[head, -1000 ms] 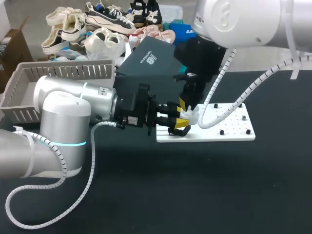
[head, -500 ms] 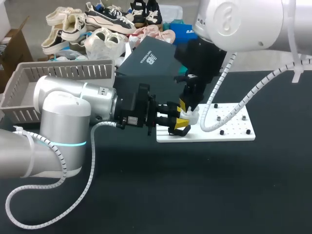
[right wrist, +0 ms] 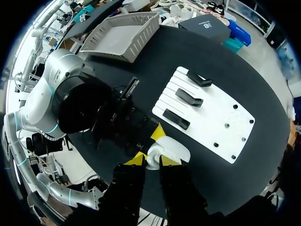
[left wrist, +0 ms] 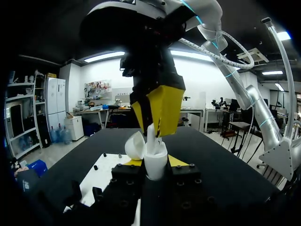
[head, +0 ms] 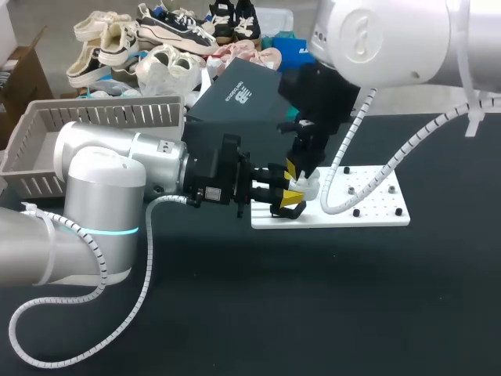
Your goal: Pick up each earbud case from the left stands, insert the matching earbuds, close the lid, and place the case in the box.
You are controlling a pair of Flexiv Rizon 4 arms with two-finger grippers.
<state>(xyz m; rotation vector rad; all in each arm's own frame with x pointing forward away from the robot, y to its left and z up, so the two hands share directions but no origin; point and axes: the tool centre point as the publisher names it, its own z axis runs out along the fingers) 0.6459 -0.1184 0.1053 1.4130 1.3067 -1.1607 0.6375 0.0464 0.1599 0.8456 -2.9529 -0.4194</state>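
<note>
Looking down in the head view: the left arm enters from the left, and the left gripper [head: 286, 197] sits at the left end of the white board [head: 368, 213] on the black tabletop [head: 313, 313]. The right arm enters from the upper right, with the right gripper [head: 296, 174] pointing down just above the left one. The earbud case [head: 307, 188] shows only as a small white lump among the yellow tips, and the grip on it is hard to make out here. A grey basket [head: 47, 141] and a dark box [head: 235, 98] stand on the far left side, the box partly hidden by the arms.

Left wrist view: the case stands upright, clamped between the left gripper's two yellow tips, one on each side. Its lid [left wrist: 135, 146] is hinged open. The right gripper's yellow fingers hang directly above. A white earbud [left wrist: 151, 134] runs from between them down into the case, its lower end hidden inside.

Right wrist view: the right gripper's yellow tips stand close together, pinching the earbud from two sides. The case body is mostly hidden beneath it, with the open lid showing just ahead. Three black stands [right wrist: 189, 98] line the board's left half and are clear only in this view.
</note>
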